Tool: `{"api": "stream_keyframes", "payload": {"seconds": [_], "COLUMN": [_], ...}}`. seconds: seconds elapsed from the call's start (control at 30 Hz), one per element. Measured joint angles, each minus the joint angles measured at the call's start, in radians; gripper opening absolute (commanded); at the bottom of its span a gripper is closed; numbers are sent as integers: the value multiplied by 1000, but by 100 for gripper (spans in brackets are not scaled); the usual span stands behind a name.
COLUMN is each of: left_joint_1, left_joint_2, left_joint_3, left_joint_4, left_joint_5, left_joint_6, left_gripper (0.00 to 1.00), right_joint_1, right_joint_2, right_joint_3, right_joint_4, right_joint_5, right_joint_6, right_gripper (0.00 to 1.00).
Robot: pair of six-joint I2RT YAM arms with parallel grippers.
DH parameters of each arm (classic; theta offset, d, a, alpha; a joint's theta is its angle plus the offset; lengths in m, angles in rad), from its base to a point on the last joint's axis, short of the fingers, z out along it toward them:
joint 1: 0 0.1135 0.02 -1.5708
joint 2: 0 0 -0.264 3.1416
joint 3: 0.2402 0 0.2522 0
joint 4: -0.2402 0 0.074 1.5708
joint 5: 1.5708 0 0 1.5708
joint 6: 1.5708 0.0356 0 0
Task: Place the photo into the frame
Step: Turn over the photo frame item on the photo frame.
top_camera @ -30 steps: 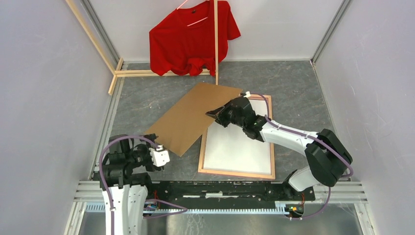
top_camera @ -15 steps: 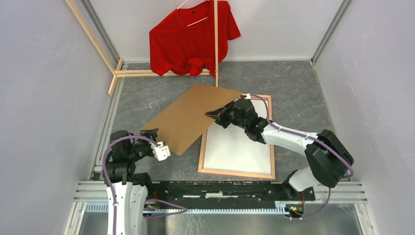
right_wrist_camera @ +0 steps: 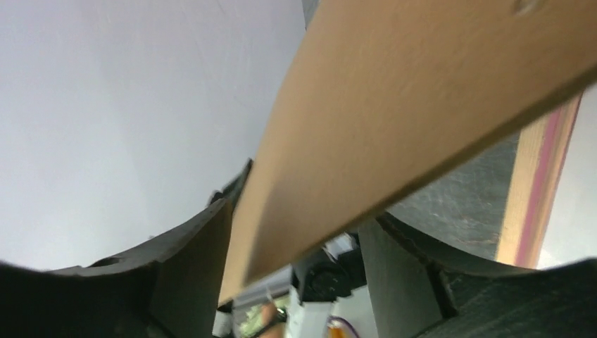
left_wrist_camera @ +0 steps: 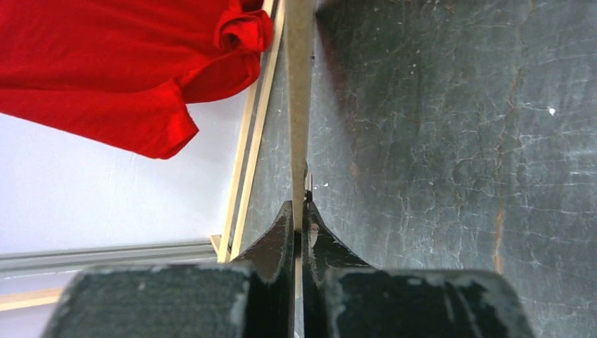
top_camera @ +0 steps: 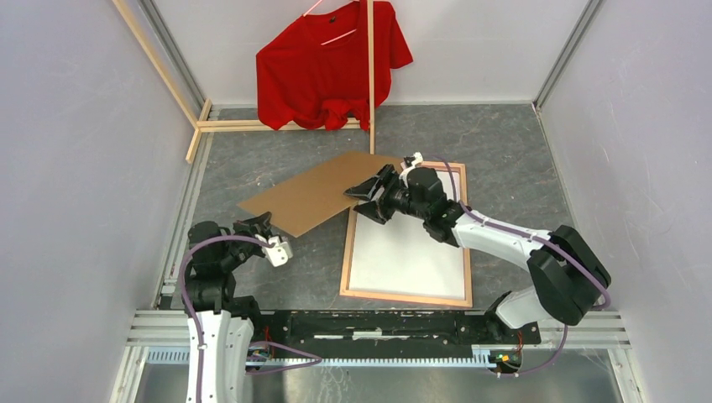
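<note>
One frame (top_camera: 346, 270), flat; one photo (top_camera: 409, 254) inside, white side up. One backing board (top_camera: 319, 195): left gripper (top_camera: 262, 223), arm folded low, pinches its left edge; right gripper (top_camera: 364, 202), arm outstretched, straddles its edge, jaws parted.

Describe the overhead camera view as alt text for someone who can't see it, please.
Two robot arms handle a brown board over a grey table: the left gripper pinches its near-left edge, and the right gripper stands open around its right edge. Beside it lies a frame with a white sheet inside; a red shirt hangs behind.
</note>
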Motion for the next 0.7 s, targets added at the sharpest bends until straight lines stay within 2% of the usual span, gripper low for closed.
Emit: {"api": "stream_keyframes", "payload": {"seconds": [0.17, 0.33, 0.6, 0.7], "left_joint_1": [0, 0, 0, 0], "left_joint_2": [14, 67, 124, 124], "left_joint_3": [-2, 13, 77, 81], "left_joint_4": [51, 64, 39, 27], "left_joint_5": [-11, -23, -23, -23], "left_joint_6": [-32, -37, -35, -35], "left_gripper": [2, 2, 2, 2], "right_joint_1": [-57, -110, -106, -91], "right_joint_2": [-25, -101, -375, -418], "right_joint_3": [21, 121, 182, 182], "right_joint_4": [-66, -258, -393, -422], "right_joint_5": [-124, -179, -249, -263], "right_joint_6": [-235, -687, -1466, -1723], "right_gripper": [89, 98, 98, 98]}}
